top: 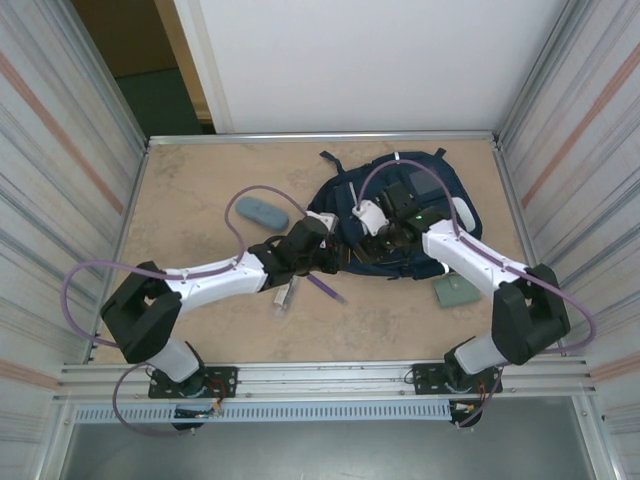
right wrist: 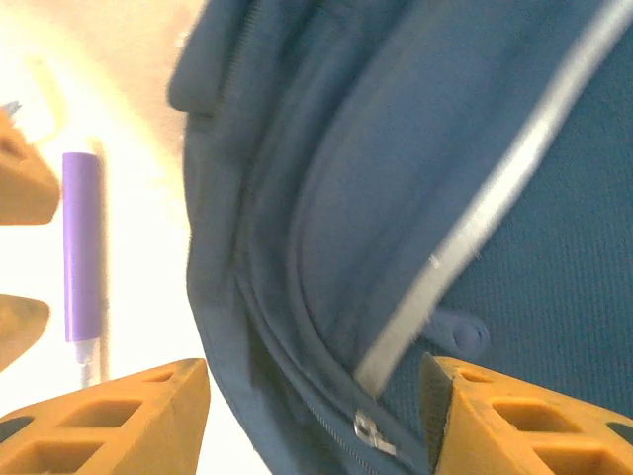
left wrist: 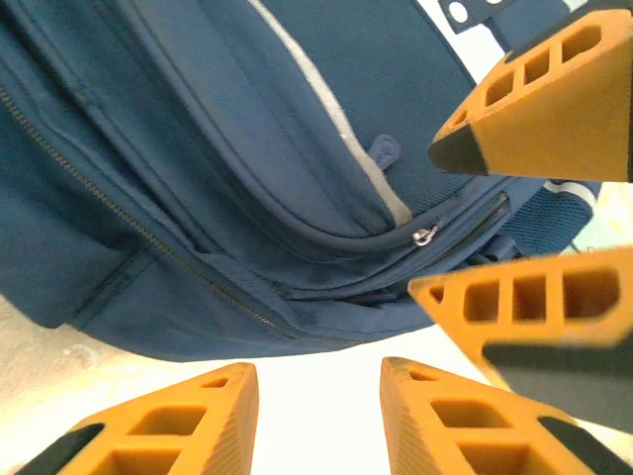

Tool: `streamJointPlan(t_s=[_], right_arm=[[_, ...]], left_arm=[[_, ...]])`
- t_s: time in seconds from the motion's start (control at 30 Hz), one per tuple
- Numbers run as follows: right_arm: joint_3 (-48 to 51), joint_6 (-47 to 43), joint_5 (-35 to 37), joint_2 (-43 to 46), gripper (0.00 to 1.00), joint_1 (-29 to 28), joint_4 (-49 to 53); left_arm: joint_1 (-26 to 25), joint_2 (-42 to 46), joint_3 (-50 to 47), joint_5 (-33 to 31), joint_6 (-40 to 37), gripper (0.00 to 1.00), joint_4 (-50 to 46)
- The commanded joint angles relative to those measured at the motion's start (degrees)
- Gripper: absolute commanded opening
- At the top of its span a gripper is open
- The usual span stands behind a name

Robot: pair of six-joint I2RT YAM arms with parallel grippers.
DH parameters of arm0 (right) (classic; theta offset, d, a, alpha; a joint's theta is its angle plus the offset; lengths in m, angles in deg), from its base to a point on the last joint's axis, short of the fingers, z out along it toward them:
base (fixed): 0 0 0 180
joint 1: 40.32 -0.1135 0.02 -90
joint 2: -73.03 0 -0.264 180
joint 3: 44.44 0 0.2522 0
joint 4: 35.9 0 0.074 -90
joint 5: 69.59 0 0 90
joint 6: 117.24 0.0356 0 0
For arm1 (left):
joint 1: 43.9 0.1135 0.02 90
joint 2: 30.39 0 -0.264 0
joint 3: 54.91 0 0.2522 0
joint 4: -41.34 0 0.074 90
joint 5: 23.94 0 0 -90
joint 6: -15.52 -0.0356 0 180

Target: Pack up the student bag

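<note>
Bench (top: 200,180), listed left to right: a grey-blue pouch (top: 262,211) is laid at 10 o'clock from the bench centre, and a purple pen (top: 325,288) is laid at 6 o'clock of the left jaws. These are held partly open at the bag's 8 o'clock edge, with nothing gripped and bare bench seen between the orange fingers (left wrist: 178,426). The student bag (top: 400,200), navy, is laid flat at 2 o'clock from centre, its near edge straddled by the right jaws, which are set wide apart around the zip pull (right wrist: 368,432) without closing on it; a grey-green flat item (top: 455,292) is laid at the bag's 5 o'clock.
</note>
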Motion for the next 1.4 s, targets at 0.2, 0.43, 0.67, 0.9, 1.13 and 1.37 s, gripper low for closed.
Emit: streamJointPlan(t_s=[0.2, 0.43, 0.67, 0.9, 1.13, 1.37], right_arm=[[-4.95, -14.68, 7.37, -10.64, 0.58, -1.57, 1.03], [-2.15, -16.28, 18.16, -11.59, 0.60, -2.87, -3.84], [1.77, -18.80, 26.71, -8.68, 0.21, -5.57, -12.34], [5.58, -13.63, 16.29, 4.02, 0.00, -3.44, -18.63], [6.27, -3.11, -4.51, 12.03, 0.00, 7.93, -20.29], [5.01, -0.28, -9.13, 12.33, 0.00, 9.78, -18.60]], left_arm=[[0.55, 5.98, -4.26, -0.50, 0.38, 0.39, 1.84], [0.80, 7.26, -5.57, -0.95, 0.51, 0.45, 2.21], [0.79, 6.66, -5.92, 0.04, 0.54, 0.48, 4.02], [0.73, 3.89, -3.06, 0.90, -3.07, 0.51, 7.18], [-0.25, -2.89, 4.87, 1.43, -4.88, 0.53, 7.48], [-1.35, -7.59, 8.77, 0.47, -6.29, 0.54, 7.50]])
